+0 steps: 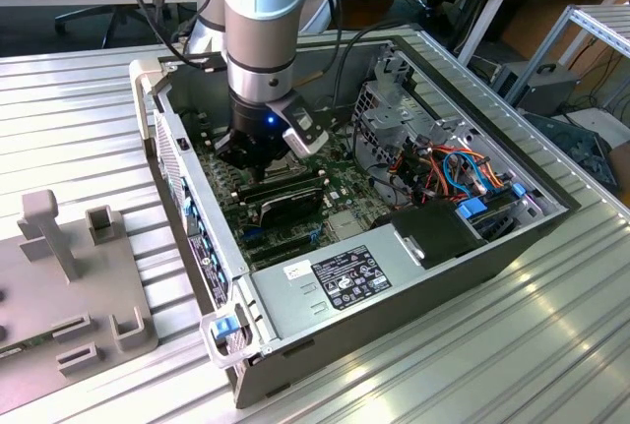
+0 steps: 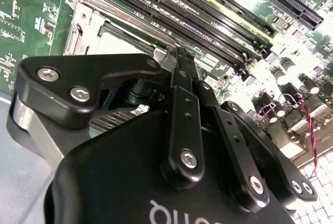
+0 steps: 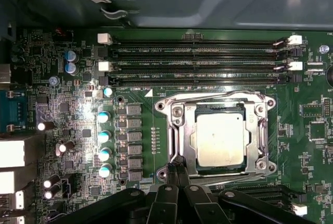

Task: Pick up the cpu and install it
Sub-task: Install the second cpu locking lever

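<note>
Silver-grey cpu (image 3: pixel 220 140) flat in socket

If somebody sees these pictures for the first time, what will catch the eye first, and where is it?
First comes the open computer case on the ribbed metal table, with the grey robot arm reaching down into it. In the first wrist view, the silver-grey cpu stands out, lying inside the metal socket frame on the green motherboard. The gripper hovers at the frame's edge.

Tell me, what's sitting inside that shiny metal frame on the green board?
A flat, dull silver cpu lies inside the socket frame. Whatever is beneath the chip is covered. The hand hangs at the frame's edge.
</note>
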{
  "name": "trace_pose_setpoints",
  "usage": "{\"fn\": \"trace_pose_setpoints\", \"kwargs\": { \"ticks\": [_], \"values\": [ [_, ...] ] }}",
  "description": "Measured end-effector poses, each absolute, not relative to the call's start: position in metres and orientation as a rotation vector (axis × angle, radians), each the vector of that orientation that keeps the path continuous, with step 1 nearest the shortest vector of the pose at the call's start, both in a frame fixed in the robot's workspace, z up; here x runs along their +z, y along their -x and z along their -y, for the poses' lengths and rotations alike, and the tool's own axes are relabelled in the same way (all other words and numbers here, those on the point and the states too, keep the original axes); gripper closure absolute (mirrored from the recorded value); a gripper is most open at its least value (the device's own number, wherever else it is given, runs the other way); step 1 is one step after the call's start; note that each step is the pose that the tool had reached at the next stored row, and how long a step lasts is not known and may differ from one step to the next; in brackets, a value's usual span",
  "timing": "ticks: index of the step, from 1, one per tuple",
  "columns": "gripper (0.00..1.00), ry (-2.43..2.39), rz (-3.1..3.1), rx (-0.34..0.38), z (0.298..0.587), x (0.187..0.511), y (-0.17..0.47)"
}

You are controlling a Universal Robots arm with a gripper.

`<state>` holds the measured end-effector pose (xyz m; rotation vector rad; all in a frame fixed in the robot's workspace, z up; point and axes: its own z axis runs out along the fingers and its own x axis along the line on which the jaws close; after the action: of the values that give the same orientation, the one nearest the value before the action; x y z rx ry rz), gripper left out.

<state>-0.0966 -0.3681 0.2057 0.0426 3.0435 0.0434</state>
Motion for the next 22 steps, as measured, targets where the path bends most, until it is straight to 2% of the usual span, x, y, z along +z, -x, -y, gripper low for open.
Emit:
{"fn": "trace_pose_setpoints", "kwargs": {
  "ticks": [22],
  "values": [
    [0.89, -0.043, -3.019, 0.059, 0.3683, 0.2043, 0.104]
  ]
}}
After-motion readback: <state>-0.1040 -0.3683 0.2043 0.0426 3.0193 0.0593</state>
